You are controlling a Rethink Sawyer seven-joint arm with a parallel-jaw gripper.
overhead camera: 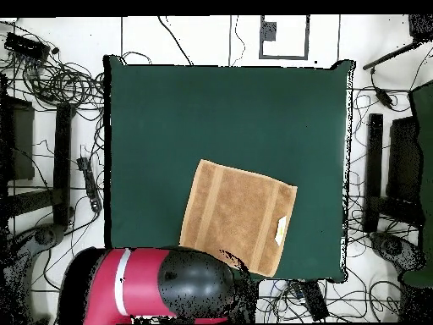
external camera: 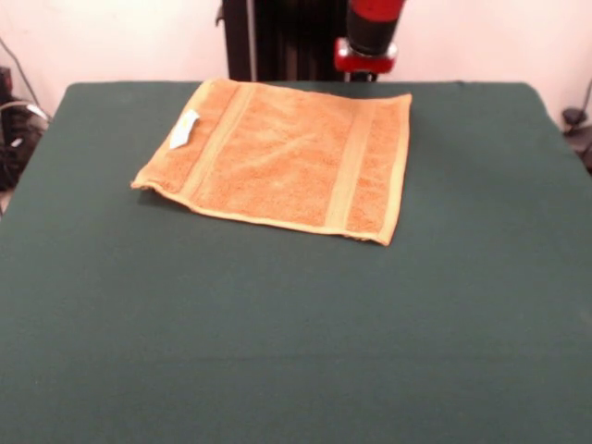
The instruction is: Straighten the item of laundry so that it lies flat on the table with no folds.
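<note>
The orange-tan towel (external camera: 287, 157) lies spread open on the far part of the dark green table (external camera: 277, 351), slightly turned. Its two woven bands run across it, and the white tag (external camera: 185, 129) sits at its left edge. No fold shows on it; the left corner casts a thin shadow. In the overhead view the towel (overhead camera: 237, 216) lies near the table's (overhead camera: 220, 110) bottom edge, with the tag (overhead camera: 281, 228) at its right side. The red and black arm (external camera: 370, 32) stands behind the far table edge, and also shows from above (overhead camera: 169, 283). I see the gripper at the far table edge, below the arm's black end.
The black pedestal (external camera: 277, 37) stands behind the table. Cables and stands (overhead camera: 59, 152) lie on the floor on both sides of the table. The towel's corner nearest the robot lies close to the arm's black joint (overhead camera: 199, 283).
</note>
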